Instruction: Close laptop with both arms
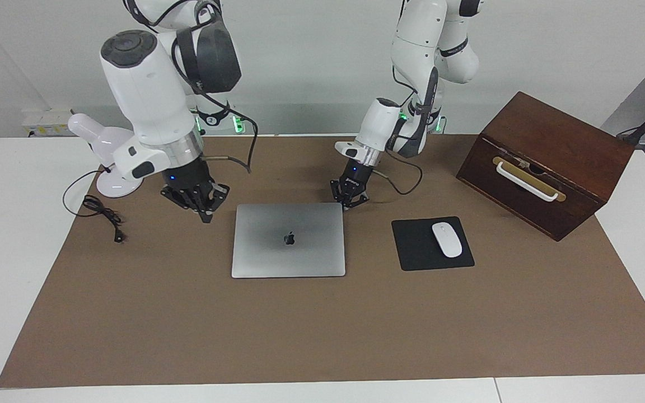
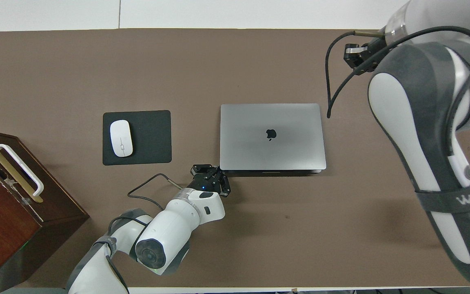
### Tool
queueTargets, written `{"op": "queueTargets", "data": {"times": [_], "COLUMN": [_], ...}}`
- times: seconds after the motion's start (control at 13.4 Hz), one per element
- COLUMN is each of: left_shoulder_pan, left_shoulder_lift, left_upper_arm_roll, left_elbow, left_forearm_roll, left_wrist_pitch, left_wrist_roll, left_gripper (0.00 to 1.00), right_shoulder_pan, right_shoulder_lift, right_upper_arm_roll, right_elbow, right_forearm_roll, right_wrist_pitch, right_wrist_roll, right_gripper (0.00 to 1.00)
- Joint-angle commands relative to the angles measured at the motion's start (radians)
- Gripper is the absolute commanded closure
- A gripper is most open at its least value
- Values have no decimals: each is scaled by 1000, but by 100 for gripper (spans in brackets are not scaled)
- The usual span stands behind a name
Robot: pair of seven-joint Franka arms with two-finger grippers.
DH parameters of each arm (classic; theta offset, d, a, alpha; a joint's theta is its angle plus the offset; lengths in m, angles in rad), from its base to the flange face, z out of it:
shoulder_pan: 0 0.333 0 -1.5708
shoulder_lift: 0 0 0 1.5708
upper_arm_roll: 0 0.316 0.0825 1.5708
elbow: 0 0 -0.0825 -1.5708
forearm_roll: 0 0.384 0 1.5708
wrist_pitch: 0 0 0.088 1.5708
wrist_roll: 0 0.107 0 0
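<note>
The laptop [image 1: 288, 239] lies flat on the brown mat [image 1: 300, 336], lid fully down, apple logo up, approx mid-table. It sits between the black mouse pad [image 1: 412, 246] w/ white mouse [image 1: 447, 239] on it (toward the left arm's end) and the white desk lamp [image 1: 108, 146] w/ its loose black cord [image 1: 101, 211] (toward the right arm's end). A dark wooden box [image 1: 546, 162] w/ a white handle stands tilted at the left arm's end of the table, nearer the robots than the mouse pad.

Left gripper [image 1: 348, 202] is low, at the laptop's corner nearest the robots on the mouse-pad side; tips point down at the mat just beside that corner. Can't tell if they touch the laptop edge. Claw pressed together, pinching nothing. In the overhead view the same gripper [image 2: 210, 179] shows right next to that corner, arm coming in from the bottom.

Right gripper [image 1: 202, 210] is raised, off the laptop, over bare mat btwn lamp base and laptop. Claw pressed together too, nothing in it; outer links splay sideways. Overhead view shows mostly the big white-and-grey forearm of the right arm; the black claw itself shows near the top there.

Both arms are clear of the lid; nothing rests on the laptop
</note>
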Motion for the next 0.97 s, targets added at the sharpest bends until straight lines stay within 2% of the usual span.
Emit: {"op": "queueTargets", "data": {"times": [0.0,0.07,0.15,0.22,0.3,0.37,0.67,0.89], "left_shoulder_pan": [8,8,11,30,40,43,98,133], "left_shoulder_lift": [-52,-63,-75,-93,-115,-142,-290,-339], "left_upper_arm_roll": [4,4,6,4,4,4,6,7], "left_elbow": [-50,-59,-66,-77,-85,-85,-74,-44], "left_forearm_roll": [-9,-9,-9,-9,-9,-9,-9,-9], "left_wrist_pitch": [-36,-40,-43,-59,-89,-127,-396,-534], "left_wrist_roll": [-17,-18,-18,-18,-17,-17,-6,14], "left_gripper": [100,100,100,100,100,100,100,100], "right_shoulder_pan": [-43,-56,-70,-76,-86,-93,-174,-216], "right_shoulder_lift": [-52,-71,-97,-123,-151,-174,-299,-342], "right_upper_arm_roll": [26,34,44,46,47,47,52,51], "right_elbow": [-3,-5,-12,-31,-61,-92,-250,-274], "right_forearm_roll": [-59,-71,-74,-76,-76,-76,-94,-119], "right_wrist_pitch": [-7,-11,-24,-47,-79,-93,-113,-145], "right_wrist_roll": [-65,-70,-79,-90,-94,-97,-232,-371], "right_gripper": [100,79,54,35,10,0,0,0]}}
